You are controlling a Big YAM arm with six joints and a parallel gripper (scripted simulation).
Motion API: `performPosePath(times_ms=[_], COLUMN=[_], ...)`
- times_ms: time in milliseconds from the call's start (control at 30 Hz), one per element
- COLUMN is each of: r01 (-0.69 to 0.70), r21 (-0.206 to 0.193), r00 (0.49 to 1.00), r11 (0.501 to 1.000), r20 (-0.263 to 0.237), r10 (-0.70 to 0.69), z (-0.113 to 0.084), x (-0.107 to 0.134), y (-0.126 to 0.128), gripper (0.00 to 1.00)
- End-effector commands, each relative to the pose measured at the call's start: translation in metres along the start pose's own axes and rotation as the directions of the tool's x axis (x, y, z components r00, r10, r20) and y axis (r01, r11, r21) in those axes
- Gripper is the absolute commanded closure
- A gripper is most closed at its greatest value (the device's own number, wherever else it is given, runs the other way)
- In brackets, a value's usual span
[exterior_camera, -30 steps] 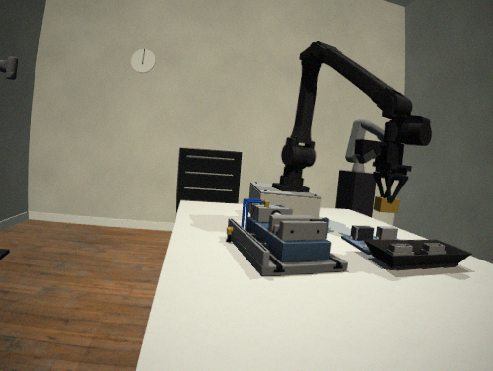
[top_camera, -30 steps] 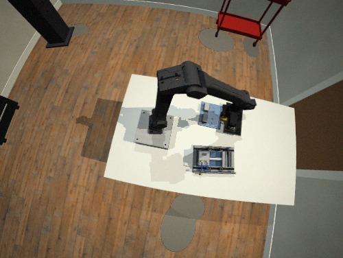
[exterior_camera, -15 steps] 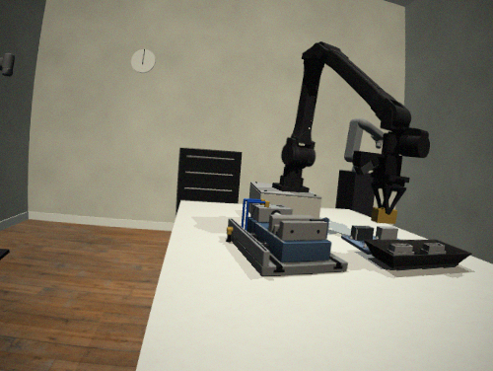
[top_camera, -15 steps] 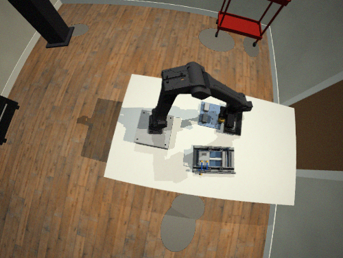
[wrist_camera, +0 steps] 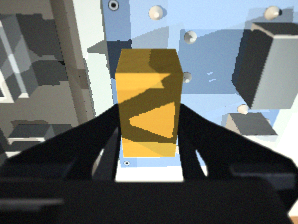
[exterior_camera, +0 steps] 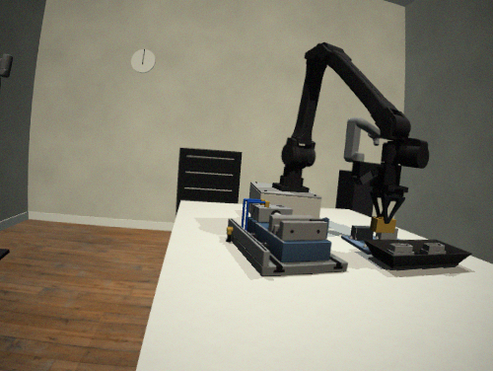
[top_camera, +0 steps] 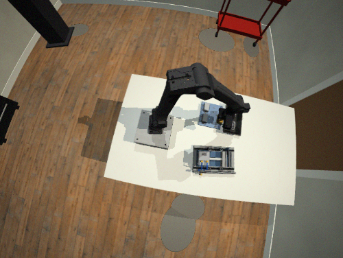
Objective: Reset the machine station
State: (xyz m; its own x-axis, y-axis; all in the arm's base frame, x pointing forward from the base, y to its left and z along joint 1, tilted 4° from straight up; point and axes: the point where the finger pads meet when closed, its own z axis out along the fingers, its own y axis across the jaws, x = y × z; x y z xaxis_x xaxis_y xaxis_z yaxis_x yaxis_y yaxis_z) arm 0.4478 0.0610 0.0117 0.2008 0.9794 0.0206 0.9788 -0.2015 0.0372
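The claw (exterior_camera: 384, 220) pinches a yellow brass blank (wrist_camera: 148, 106) low over the blue infeed plate (wrist_camera: 215, 60), near its edge beside the black outfeed tray (exterior_camera: 446, 260), with gray blanks (wrist_camera: 267, 64) lying farther across the plate.

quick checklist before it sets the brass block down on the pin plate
1. Grip: gripper shut on the brass blank - ok.
2. Position: blank over the infeed plate, near its edge by the tray - ok.
3. Pins: whether the blank will land between them - cannot tell.
4. Gray blocks on the plate stand apart from the blank - ok.
5. Blank touching the plate yet - cannot tell.
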Motion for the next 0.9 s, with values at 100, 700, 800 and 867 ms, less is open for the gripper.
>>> performPosePath(times_ms=[100, 700, 800, 867], r01=[-0.005, -0.005, -0.005, -0.005], r21=[-0.043, -0.089, -0.09, -0.09], r00=[1.0, 1.0, 0.999, 0.999], r11=[0.999, 0.996, 0.996, 0.996], r20=[-0.014, -0.031, -0.032, -0.032], r10=[0.004, 0.003, 0.003, 0.002], z=[0.0, -0.008, -0.008, -0.008], x=[0.009, 0.015, 0.015, 0.015], y=[0.012, 0.029, 0.029, 0.029], gripper=[1.0, 1.0, 1.0, 1.0])
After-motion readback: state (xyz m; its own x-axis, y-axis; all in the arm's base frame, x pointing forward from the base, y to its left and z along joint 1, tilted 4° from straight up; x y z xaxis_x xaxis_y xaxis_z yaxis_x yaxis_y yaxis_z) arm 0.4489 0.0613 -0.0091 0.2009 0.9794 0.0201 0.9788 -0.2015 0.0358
